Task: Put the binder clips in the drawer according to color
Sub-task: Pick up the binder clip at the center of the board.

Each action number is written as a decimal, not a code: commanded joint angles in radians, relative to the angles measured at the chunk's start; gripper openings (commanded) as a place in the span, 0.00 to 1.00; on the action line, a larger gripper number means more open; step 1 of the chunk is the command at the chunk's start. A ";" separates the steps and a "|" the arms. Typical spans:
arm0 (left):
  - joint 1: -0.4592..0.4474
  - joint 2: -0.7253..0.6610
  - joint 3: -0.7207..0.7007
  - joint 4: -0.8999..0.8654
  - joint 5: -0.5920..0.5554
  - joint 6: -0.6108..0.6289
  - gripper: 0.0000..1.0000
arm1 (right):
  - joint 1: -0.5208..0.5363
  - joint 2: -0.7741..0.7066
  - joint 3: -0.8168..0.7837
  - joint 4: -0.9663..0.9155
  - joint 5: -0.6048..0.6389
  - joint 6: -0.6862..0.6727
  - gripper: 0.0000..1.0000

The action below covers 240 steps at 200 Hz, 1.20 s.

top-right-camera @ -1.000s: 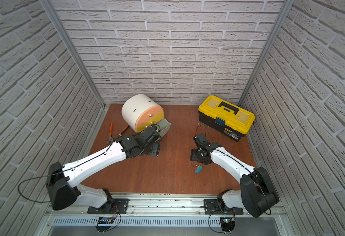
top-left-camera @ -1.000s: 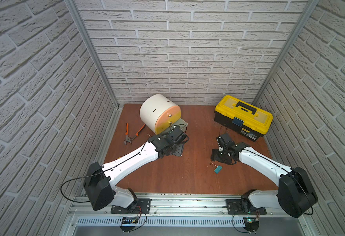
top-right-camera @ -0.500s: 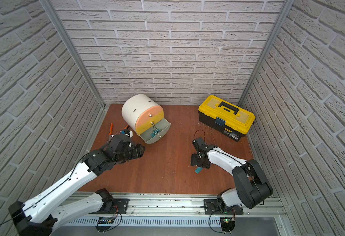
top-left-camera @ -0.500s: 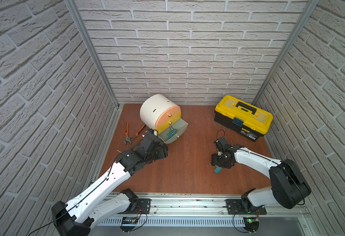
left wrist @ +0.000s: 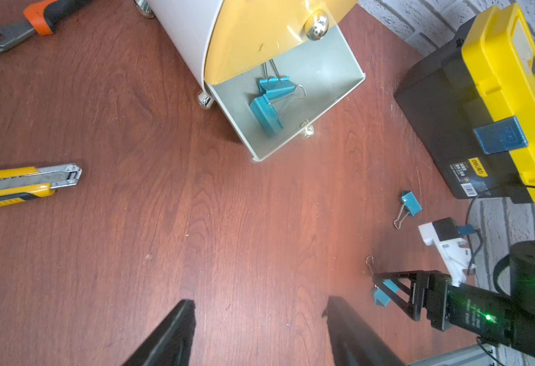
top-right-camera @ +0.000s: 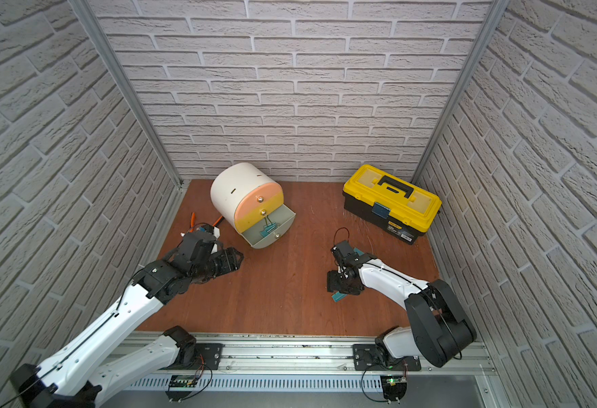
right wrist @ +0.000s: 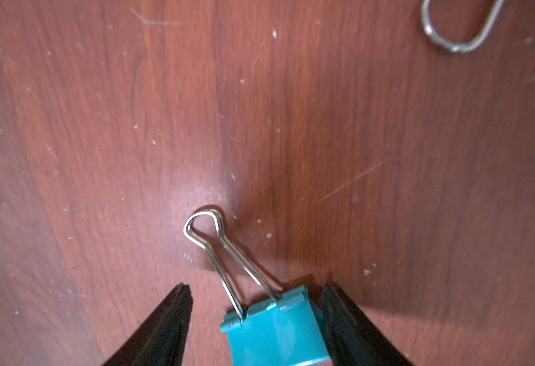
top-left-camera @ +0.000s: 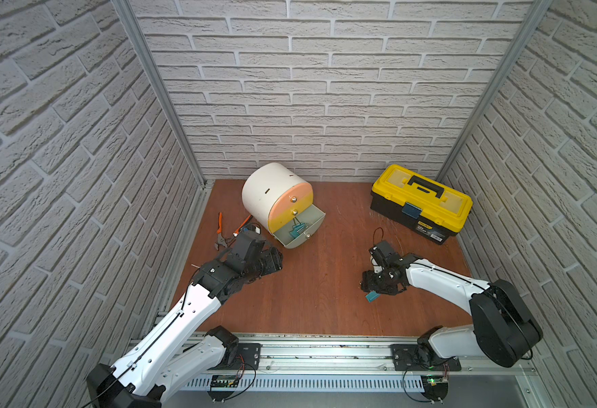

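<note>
- Your right gripper (right wrist: 256,286) stands open astride a teal binder clip (right wrist: 275,332) lying on the table (right wrist: 101,126). The clip sits off-centre, close by one finger, so closing may spin it away.
- The grey-green drawer (left wrist: 323,73) is open at 10 o'clock, holding two teal clips (left wrist: 269,101), with bare board between.
- Your left gripper (left wrist: 259,304), open and empty, waits at the drawer's 7 o'clock. The arms may clash there.

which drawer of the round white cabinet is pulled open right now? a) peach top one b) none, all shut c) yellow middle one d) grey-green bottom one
d: the grey-green bottom drawer sticks out from the cabinet with teal binder clips lying in it, while the peach drawer and the yellow drawer above it sit flush.
</note>
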<state>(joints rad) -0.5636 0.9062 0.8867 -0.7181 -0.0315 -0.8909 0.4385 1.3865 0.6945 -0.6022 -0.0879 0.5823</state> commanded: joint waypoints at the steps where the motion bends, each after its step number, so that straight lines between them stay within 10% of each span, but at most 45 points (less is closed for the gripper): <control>1: 0.010 -0.007 -0.018 0.025 0.020 0.015 0.70 | 0.028 -0.039 -0.019 -0.050 0.005 -0.019 0.68; 240: 0.061 -0.045 -0.064 0.027 0.019 -0.019 0.71 | 0.166 0.027 0.253 -0.189 0.150 -0.042 0.49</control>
<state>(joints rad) -0.5339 0.8677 0.8410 -0.7029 -0.0124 -0.8955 0.5957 1.4326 0.8600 -0.7605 0.0547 0.5697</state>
